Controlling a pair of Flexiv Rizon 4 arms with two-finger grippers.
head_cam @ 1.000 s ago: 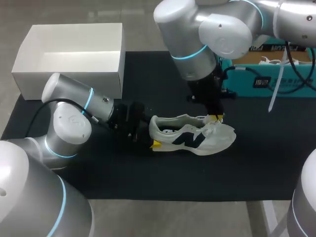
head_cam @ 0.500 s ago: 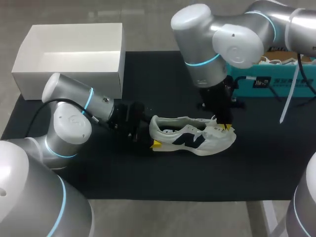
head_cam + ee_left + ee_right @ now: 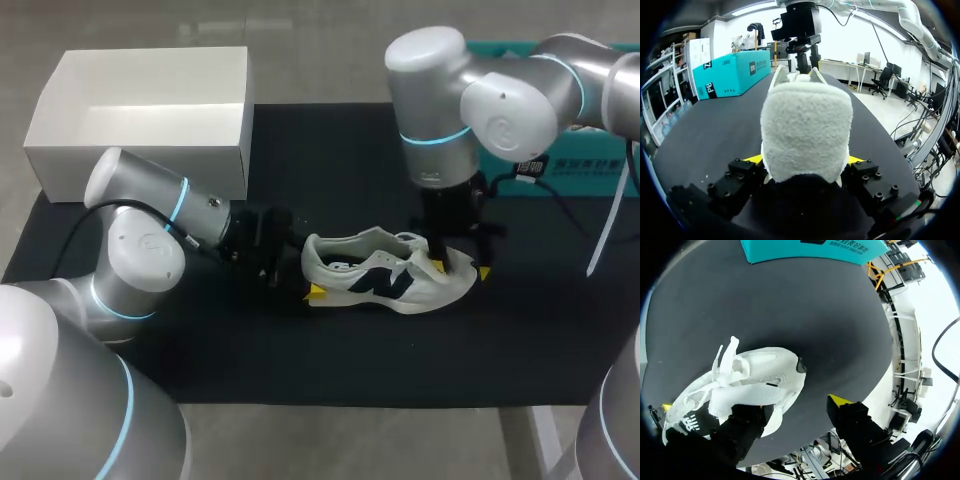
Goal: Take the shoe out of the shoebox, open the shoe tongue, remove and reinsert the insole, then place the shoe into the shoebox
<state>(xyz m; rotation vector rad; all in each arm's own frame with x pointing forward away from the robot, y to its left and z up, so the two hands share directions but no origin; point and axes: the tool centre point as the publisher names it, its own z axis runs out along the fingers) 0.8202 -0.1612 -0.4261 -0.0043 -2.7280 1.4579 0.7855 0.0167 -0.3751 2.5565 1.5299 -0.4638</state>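
Note:
A white shoe (image 3: 390, 272) with a dark logo lies on its sole on the black mat, toe to the right. My left gripper (image 3: 305, 282) is shut on its heel. In the left wrist view the fluffy heel (image 3: 805, 132) fills the gap between both yellow tips. My right gripper (image 3: 462, 268) hangs open over the toe. In the right wrist view one finger (image 3: 747, 427) is over the shoe (image 3: 757, 375) and the yellow-tipped other finger (image 3: 842, 402) is beside it above the mat. The tongue and laces (image 3: 730, 362) stand loose. The white shoebox (image 3: 150, 110) sits open at the back left.
A teal box (image 3: 560, 160) stands at the back right behind my right arm, also seen in the left wrist view (image 3: 735, 70). The black mat (image 3: 300, 360) spreads bare in front of the shoe. My right gripper (image 3: 807, 52) shows beyond the shoe from the left wrist.
My right gripper moved down and rightward over the shoe and opened. The left arm and the shoe kept still.

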